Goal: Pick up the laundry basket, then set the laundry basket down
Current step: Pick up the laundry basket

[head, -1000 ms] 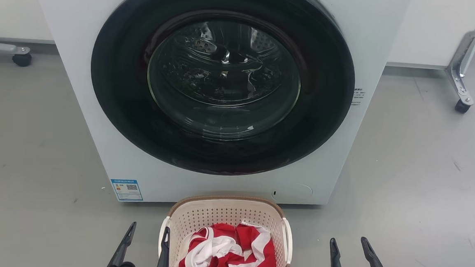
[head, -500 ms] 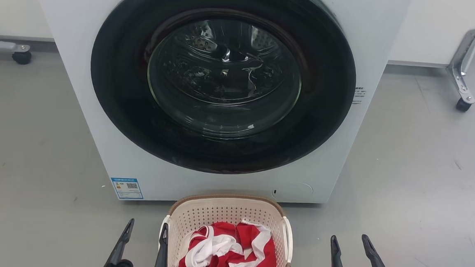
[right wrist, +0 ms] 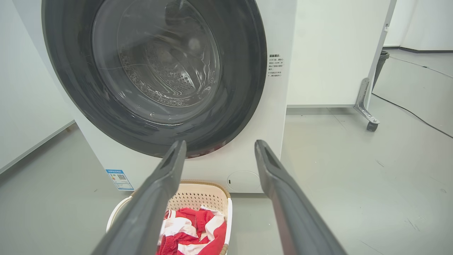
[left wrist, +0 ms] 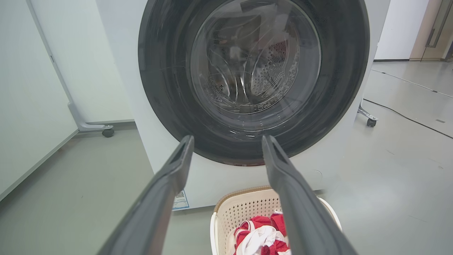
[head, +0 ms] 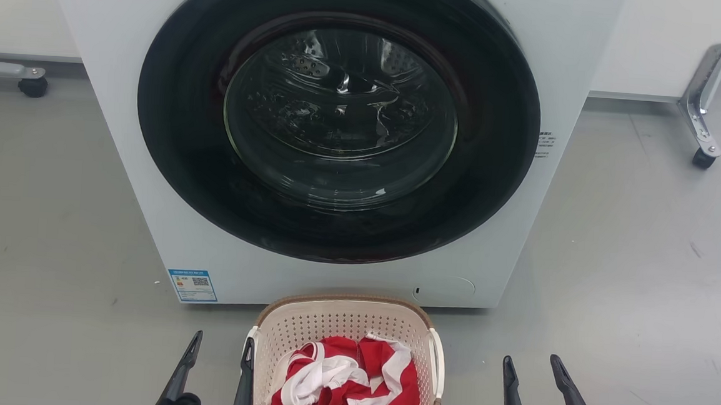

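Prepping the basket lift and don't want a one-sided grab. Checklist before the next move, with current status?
1. The left gripper is open: ok.
2. The right gripper is open: ok.
3. The laundry basket stands upright on the floor, in front of the washing machine: ok.
4. Left gripper at the left handle: its inner finger is beside it in the head view; contact cannot tell.
5. Right gripper at the right handle: not ok, bare floor lies between them.
6. The red and white cloth lies inside the walls: ok where seen; the near edge is cut off.
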Controlling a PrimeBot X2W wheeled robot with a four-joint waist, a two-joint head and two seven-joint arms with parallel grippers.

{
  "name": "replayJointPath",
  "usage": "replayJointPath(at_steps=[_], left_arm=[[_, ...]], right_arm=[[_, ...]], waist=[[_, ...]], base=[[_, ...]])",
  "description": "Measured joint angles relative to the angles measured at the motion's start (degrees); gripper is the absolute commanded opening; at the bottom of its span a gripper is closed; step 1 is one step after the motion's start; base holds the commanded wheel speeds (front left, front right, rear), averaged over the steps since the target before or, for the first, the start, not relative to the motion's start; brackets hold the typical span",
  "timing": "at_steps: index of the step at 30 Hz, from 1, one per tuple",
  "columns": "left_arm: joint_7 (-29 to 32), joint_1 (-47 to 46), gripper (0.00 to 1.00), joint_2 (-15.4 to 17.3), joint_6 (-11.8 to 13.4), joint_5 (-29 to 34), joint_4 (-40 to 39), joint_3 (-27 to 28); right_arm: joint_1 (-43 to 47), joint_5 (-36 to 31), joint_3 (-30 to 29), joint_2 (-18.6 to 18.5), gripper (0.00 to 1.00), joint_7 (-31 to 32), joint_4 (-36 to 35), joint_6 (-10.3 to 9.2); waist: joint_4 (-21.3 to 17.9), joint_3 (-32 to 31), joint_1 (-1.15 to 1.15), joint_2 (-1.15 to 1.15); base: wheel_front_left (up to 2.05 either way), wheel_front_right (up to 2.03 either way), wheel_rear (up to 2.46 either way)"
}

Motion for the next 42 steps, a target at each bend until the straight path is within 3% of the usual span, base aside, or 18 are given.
replayJointPath(at_steps=[12,18,42], left_arm=[[0.0,0.6,1.00,0.0,0.0,0.0,-0.7,0.3],[0.0,0.6,1.00,0.0,0.0,0.0,-2.0,0.5],[0.0,-14.5,1.00,-0.5,0.0,0.0,-1.8,3.2]], right_arm=[[0.1,0.0,0.1,0.1,1.00,0.0,-0.7,0.11],[-1.0,-0.1,0.3,0.1,1.00,0.0,-1.3,1.05],[-17.8,-0.9,-1.7,-0.4,1.00,-0.4,0.0,4.09]], waist=[[0.0,0.5,0.00,0.00],[-0.3,3.0,0.00,0.00],[-1.2,20.8,0.01,0.01]], base=[[0.00,0.00,0.00],[0.00,0.00,0.00],[0.00,0.00,0.00]])
